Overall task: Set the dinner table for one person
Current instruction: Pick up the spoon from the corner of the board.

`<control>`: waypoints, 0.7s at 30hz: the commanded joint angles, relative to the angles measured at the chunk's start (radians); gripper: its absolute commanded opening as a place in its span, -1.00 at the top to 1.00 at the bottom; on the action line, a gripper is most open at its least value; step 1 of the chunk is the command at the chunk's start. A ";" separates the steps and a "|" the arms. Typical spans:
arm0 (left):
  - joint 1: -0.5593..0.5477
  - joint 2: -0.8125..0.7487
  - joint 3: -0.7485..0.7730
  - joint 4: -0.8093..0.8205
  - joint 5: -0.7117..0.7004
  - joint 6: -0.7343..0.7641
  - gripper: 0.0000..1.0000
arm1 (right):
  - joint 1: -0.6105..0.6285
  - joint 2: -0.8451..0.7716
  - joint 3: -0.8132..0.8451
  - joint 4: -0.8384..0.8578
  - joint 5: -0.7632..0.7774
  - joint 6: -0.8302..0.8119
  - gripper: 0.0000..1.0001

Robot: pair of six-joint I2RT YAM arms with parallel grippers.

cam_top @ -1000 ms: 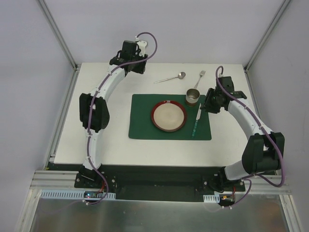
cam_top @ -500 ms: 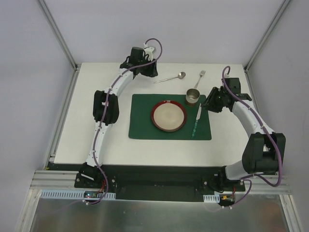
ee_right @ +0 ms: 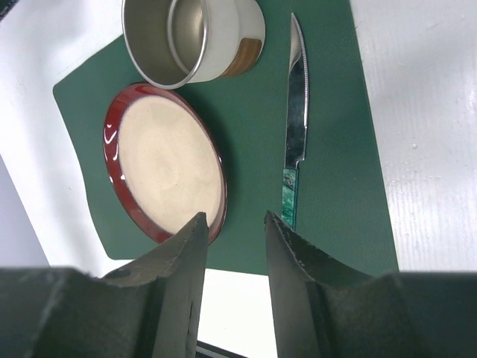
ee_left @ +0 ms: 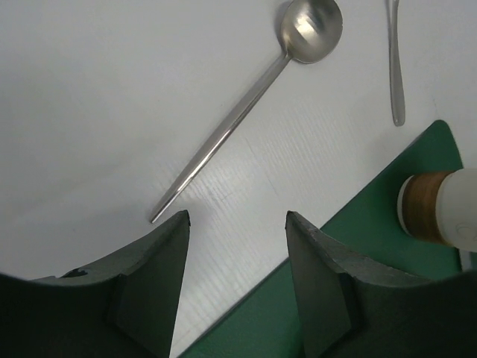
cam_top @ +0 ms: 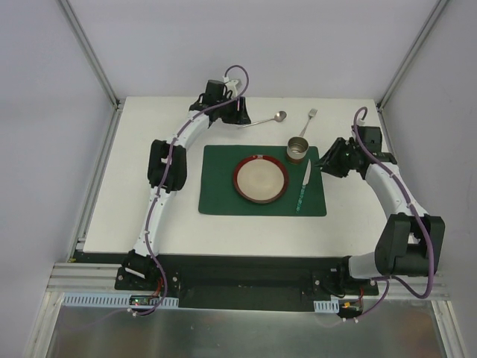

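Above the white matte tabletop, my left gripper hangs parted near a silver metal spoon; my right gripper gapes empty.

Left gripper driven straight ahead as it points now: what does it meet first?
Likely the spoon, at its handle end just ahead of the open jaws; depth unclear, possibly bare dinner table first.
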 commanded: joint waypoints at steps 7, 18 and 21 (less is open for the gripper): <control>0.016 0.059 0.002 0.210 0.111 -0.454 -0.08 | -0.062 -0.115 -0.027 0.028 -0.054 0.020 0.23; 0.021 0.045 -0.193 0.550 0.124 -0.809 -0.09 | -0.113 -0.136 -0.042 0.028 -0.086 0.020 0.23; 0.021 0.044 -0.196 0.566 0.098 -0.850 -0.09 | -0.119 -0.136 -0.041 0.028 -0.094 0.024 0.23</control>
